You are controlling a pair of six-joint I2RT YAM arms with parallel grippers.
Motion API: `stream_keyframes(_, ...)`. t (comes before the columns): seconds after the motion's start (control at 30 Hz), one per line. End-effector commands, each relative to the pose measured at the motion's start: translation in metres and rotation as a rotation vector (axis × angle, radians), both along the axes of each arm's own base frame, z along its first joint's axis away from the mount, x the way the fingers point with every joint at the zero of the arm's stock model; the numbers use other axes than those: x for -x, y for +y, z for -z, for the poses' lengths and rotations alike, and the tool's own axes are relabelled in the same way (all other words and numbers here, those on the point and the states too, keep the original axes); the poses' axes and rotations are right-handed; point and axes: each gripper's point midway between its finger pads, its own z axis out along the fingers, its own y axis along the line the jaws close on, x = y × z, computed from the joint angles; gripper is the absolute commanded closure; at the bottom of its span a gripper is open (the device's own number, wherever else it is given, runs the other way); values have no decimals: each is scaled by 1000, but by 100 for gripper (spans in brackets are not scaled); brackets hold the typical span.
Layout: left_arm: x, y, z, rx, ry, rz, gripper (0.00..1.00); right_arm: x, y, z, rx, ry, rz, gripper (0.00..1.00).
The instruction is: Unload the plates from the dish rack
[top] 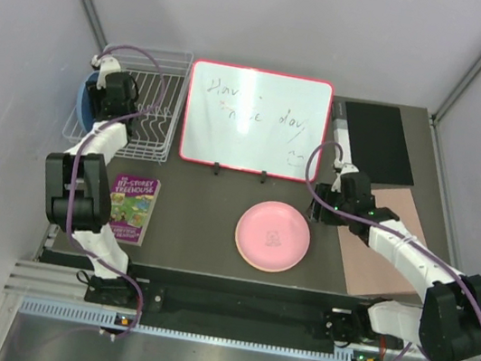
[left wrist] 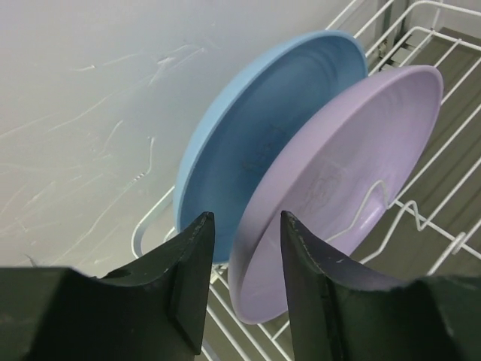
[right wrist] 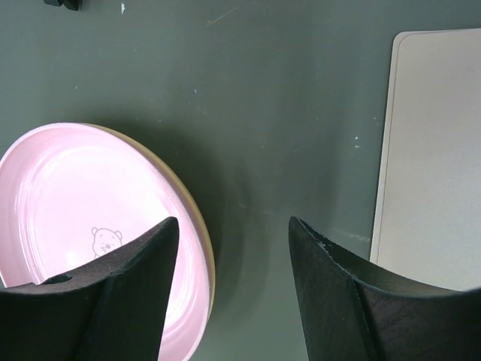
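Plates sit in two places: the blue plate (left wrist: 255, 128) and the lavender plate (left wrist: 353, 165) stand on edge, side by side, in the dish rack (top: 171, 110) at the far left of the table (top: 196, 228). The left fingers (left wrist: 192, 278) are partly open at their rims; whether they touch either plate I cannot tell. The pink plate (top: 273, 234) lies flat near the middle, a yellowish rim (right wrist: 211, 263) showing beneath it. The right fingers (right wrist: 143, 278) hover wide open beside it, holding nothing.
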Motion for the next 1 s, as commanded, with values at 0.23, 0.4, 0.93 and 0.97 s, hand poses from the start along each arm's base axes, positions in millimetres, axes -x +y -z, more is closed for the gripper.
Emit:
stream_keyframes(0.23,5,9,4,-44,-22,-44,70,-12,1,-19,-27,-72,5,39)
stream_keyframes(0.4,3,8,12,-27,-6,-33,100,-11,-2,-19,-26,-77,11,38)
stream_keyframes(0.93,29,-23,-65,-321,-96,-116,100,-6,-4,-21,-24,-80,9,37)
stream_keyframes(0.97,33,-33,-70,-339,-108,-132,100,-6,-4,-22,-25,-81,9,37)
